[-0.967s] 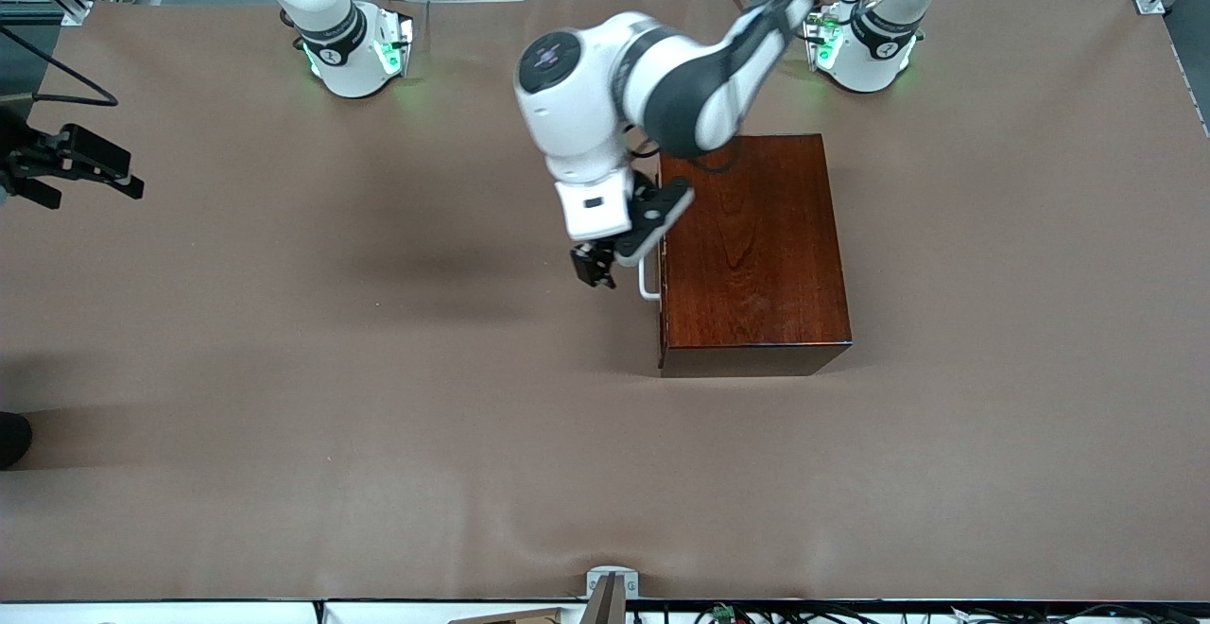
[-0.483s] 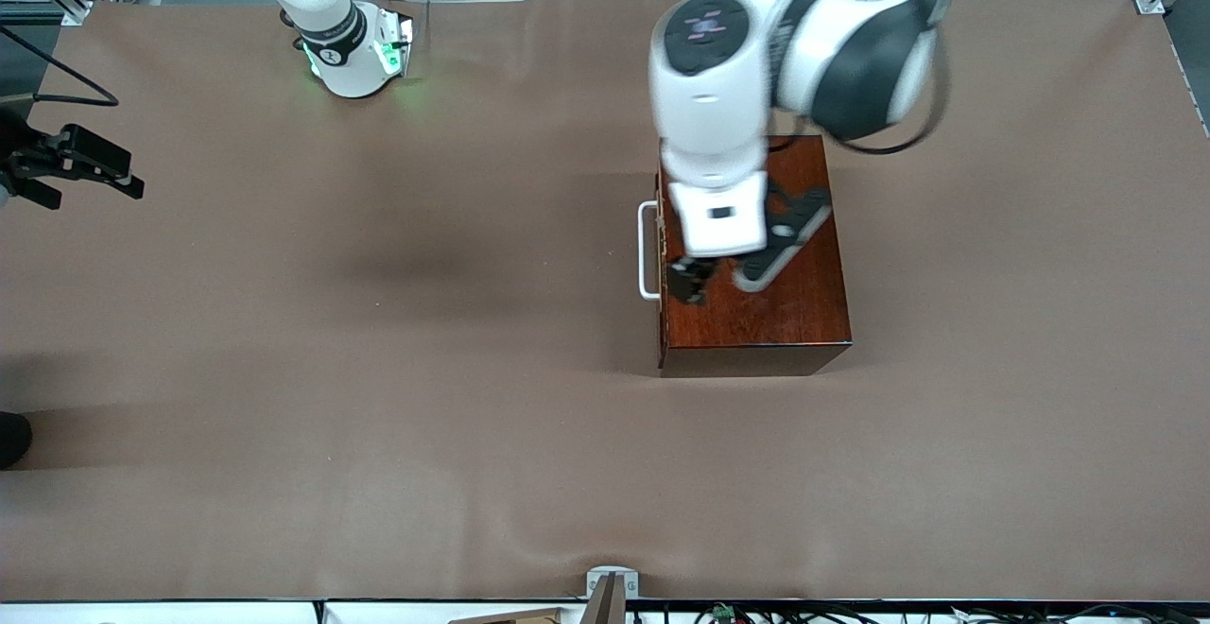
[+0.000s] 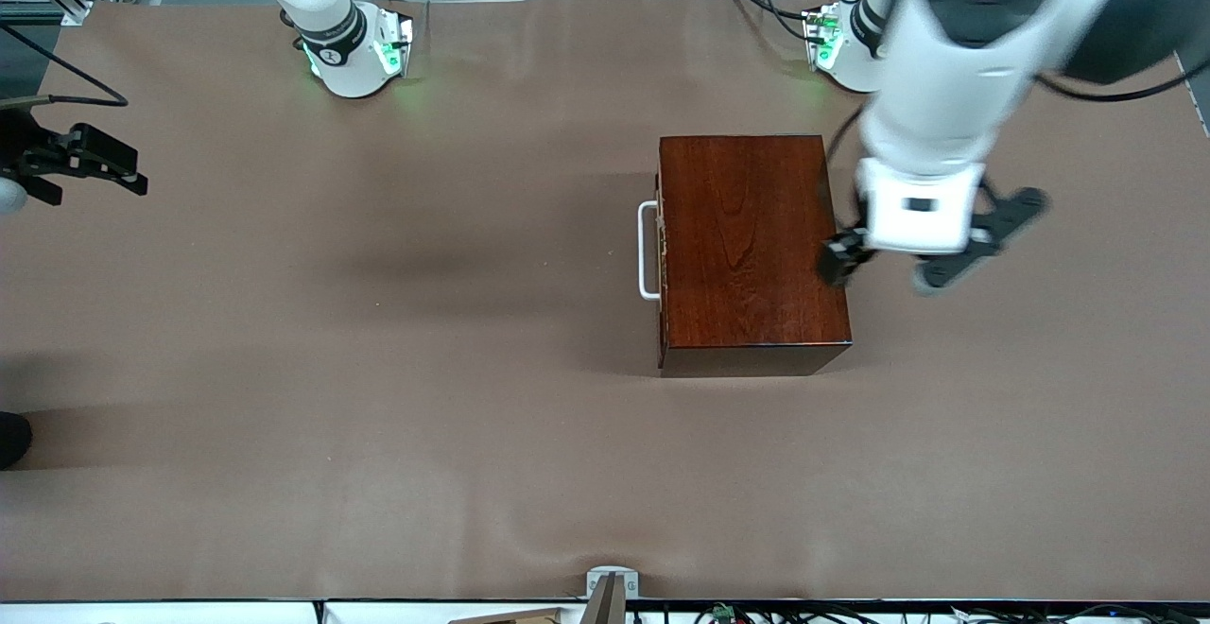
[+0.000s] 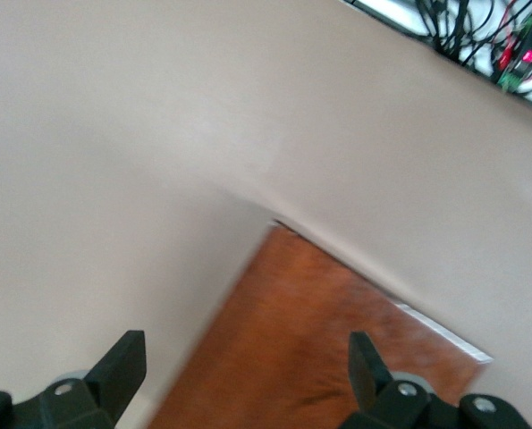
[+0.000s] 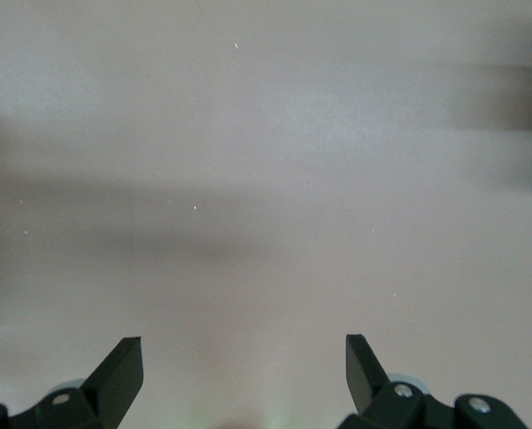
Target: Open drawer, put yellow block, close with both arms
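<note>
The drawer point(image 3: 662, 248) is sitting shut in the dark wooden box point(image 3: 751, 251), and you are seeing only its white handle point(image 3: 647, 251) sticking out on the side toward the right arm's end of the table. The yellow block is not showing in any of your views.

Starting from the fingers: in your left wrist view the two black fingertips point(image 4: 122, 362) are standing wide apart with nothing between them, and under them you are looking at a corner of the box's top and the brown table cover point(image 4: 158, 134). The left gripper point(image 3: 874, 260) is hanging in the air over the edge of the box that faces the left arm's end of the table, and the white left arm point(image 3: 955, 47) is rising from it toward its base at the table's edge.

In your right wrist view the fingertips point(image 5: 118, 366) are also spread wide and holding nothing, with only bare table cover under them. The right gripper point(image 3: 80, 165) is waiting at the right arm's end of the table, well apart from the box.
</note>
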`<action>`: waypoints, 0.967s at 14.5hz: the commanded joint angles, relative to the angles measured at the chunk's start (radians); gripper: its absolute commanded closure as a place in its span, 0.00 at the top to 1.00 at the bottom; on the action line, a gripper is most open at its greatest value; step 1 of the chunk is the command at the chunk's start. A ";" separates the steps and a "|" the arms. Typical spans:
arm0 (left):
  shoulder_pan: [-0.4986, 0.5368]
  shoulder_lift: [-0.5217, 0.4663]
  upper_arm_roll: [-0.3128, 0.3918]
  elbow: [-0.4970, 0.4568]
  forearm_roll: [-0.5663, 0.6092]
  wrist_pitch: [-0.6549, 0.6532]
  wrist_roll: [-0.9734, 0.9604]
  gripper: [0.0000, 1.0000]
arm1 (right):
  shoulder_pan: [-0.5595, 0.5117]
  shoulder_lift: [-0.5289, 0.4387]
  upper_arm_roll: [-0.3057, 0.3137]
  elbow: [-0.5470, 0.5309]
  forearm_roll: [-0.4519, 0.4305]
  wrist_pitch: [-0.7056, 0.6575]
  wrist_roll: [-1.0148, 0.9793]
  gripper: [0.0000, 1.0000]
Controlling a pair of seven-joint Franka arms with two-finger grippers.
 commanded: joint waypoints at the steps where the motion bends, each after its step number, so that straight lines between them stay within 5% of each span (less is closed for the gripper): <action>1: 0.094 -0.053 -0.014 -0.033 -0.025 -0.044 0.215 1.00 | -0.004 -0.010 0.004 -0.017 -0.029 -0.008 -0.005 1.00; 8: 0.244 -0.110 -0.017 -0.054 -0.055 -0.072 0.484 1.00 | 0.022 0.013 0.013 -0.013 -0.028 -0.011 -0.005 1.00; 12: 0.466 -0.231 -0.216 -0.221 -0.049 -0.026 0.593 1.00 | 0.062 0.023 0.012 -0.010 -0.046 -0.009 -0.005 1.00; 14: 0.494 -0.294 -0.229 -0.318 -0.051 0.014 0.706 1.00 | 0.057 0.023 0.012 -0.008 -0.055 -0.014 -0.005 1.00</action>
